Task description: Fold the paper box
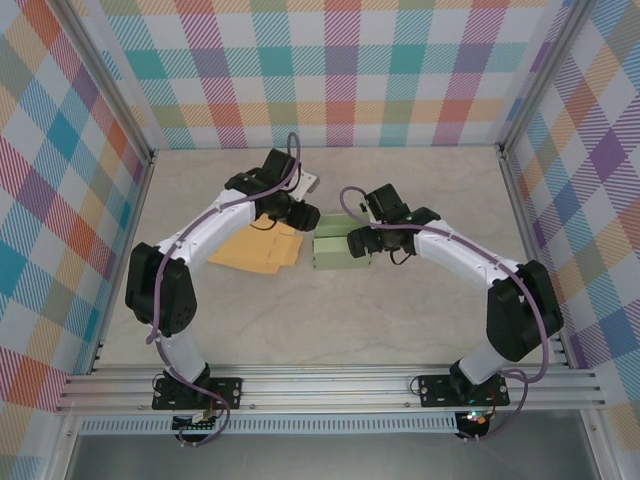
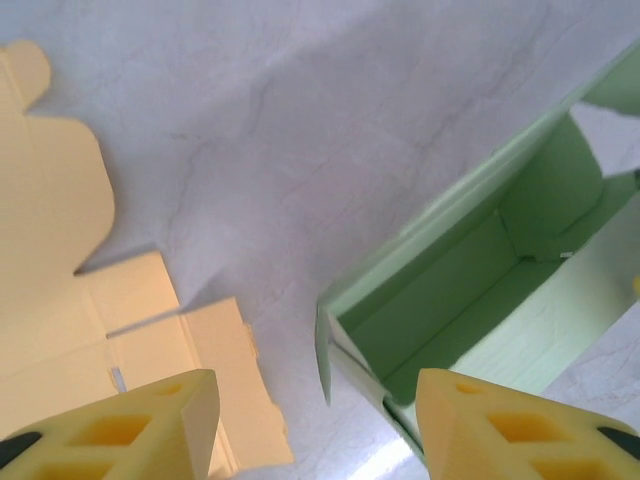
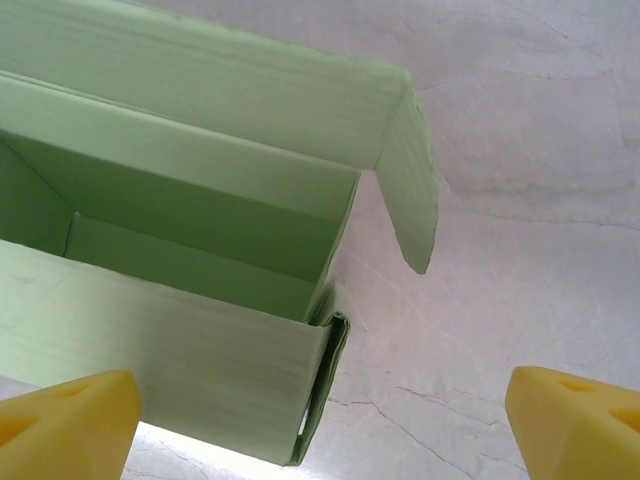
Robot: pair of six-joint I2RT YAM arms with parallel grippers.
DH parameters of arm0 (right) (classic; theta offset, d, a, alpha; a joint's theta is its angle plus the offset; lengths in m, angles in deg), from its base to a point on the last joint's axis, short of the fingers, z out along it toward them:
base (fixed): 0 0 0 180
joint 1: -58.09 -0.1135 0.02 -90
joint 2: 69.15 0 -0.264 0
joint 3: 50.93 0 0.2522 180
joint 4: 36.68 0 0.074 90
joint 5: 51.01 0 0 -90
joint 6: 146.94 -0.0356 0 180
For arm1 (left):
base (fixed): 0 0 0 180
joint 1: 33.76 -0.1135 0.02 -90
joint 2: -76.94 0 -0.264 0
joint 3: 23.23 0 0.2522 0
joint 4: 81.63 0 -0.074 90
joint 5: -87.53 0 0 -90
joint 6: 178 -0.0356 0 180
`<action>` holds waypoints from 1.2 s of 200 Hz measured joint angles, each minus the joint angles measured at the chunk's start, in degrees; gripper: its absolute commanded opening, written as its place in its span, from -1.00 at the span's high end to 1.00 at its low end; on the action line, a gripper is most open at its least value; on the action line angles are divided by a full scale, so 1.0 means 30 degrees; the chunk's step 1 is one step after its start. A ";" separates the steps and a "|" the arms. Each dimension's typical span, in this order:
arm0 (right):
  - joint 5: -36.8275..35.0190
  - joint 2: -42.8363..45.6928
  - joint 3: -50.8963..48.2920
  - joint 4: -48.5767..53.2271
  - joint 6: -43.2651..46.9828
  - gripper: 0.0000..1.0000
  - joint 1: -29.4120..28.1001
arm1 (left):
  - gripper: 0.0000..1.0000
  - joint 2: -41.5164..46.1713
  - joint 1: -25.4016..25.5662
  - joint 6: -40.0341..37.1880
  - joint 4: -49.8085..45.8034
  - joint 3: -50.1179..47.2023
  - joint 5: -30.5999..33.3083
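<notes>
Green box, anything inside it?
Nothing visible inside the green box: just bare green walls and floor. Its near wall covers part of the floor, so that strip is unchecked.

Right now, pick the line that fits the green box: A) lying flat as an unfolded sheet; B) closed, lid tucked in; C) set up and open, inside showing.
C: the green box shows its inner walls and floor, and an end flap sticks out untucked.

1. Worktop (image 1: 330, 330): pale, marbled, faint veins.
2. Green paper box (image 1: 338, 250) stands near the worktop's middle, top open, one flap sticking out.
3. Flat orange box blank (image 1: 262, 247) lies just left of it, not touching.
</notes>
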 measured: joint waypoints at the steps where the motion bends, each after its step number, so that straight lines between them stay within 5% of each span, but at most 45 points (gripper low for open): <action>1: 0.0000 -0.0007 0.0000 -0.0007 0.0000 -0.89 0.0000 | -0.02 -0.0058 0.0000 0.0000 0.0015 0.0051 0.0000; 39: -0.0007 -0.0109 -0.0204 -0.0364 -0.0160 -0.88 0.0000 | 0.25 -0.1319 0.0000 -0.0277 -0.0007 0.0605 -0.0036; 91: -0.0007 -0.0291 -0.0372 -0.0962 -0.0430 -0.88 0.0000 | 0.95 -0.2091 0.0015 -0.0291 -0.0109 0.0641 -0.0051; 169: -0.0328 -0.0510 -0.0408 -0.1377 -0.1209 -0.87 0.0000 | 1.00 -0.1945 0.0750 0.1384 -0.0670 0.1137 -0.0189; 240: -0.0889 -0.0597 -0.0430 -0.1705 -0.1486 -0.87 0.0000 | 1.00 0.0138 0.0874 0.3927 0.1020 -0.2004 -0.0401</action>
